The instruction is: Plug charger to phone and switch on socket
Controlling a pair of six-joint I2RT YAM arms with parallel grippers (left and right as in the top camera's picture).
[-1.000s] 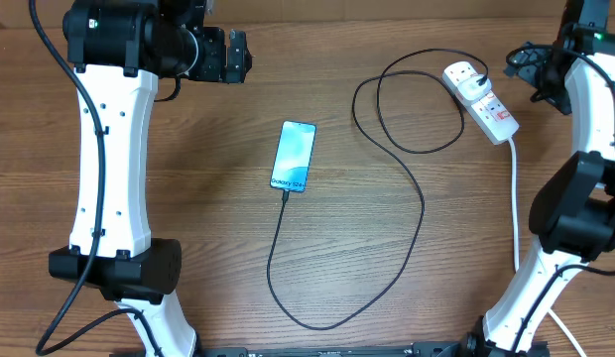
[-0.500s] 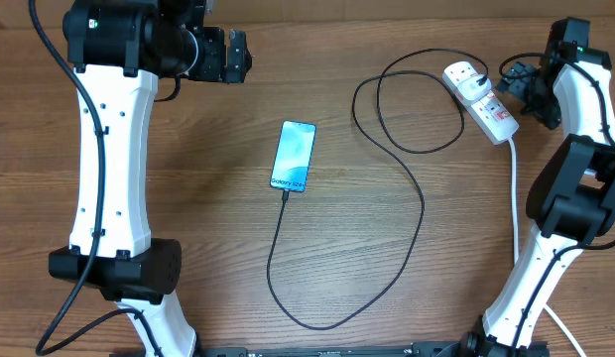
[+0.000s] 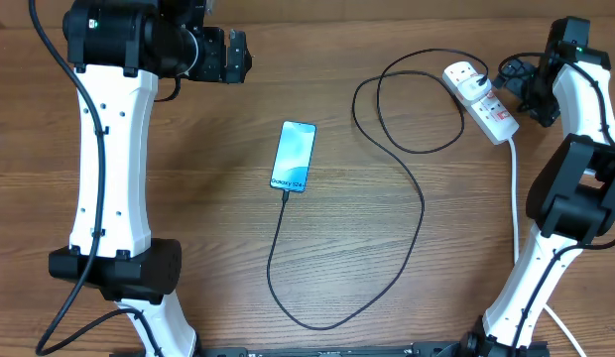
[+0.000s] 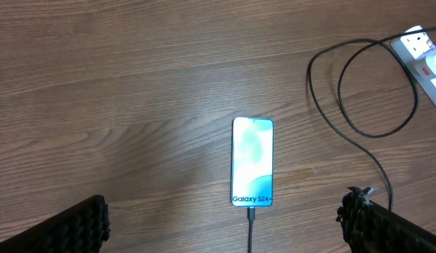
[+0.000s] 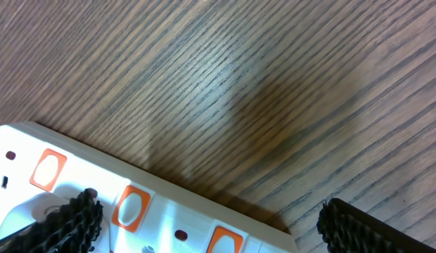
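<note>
Socket [image 3: 481,101] at counter's [image 3: 218,198] far right, directly under right hand [image 5: 214,228], which is spread wide. Left hand [image 4: 228,235] spread too, above phone [image 4: 252,161]; charger [image 3: 423,213] tip meets phone's lower edge.

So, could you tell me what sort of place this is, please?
Likely a robotics test bench: a wooden table flanked by a left arm and right arm, holding a phone, charger cable and power strip.

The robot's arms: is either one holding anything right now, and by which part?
Nothing is held. The left fingers are spread wide, high above the phone; the right fingers are spread open over the socket, gripping nothing.
</note>
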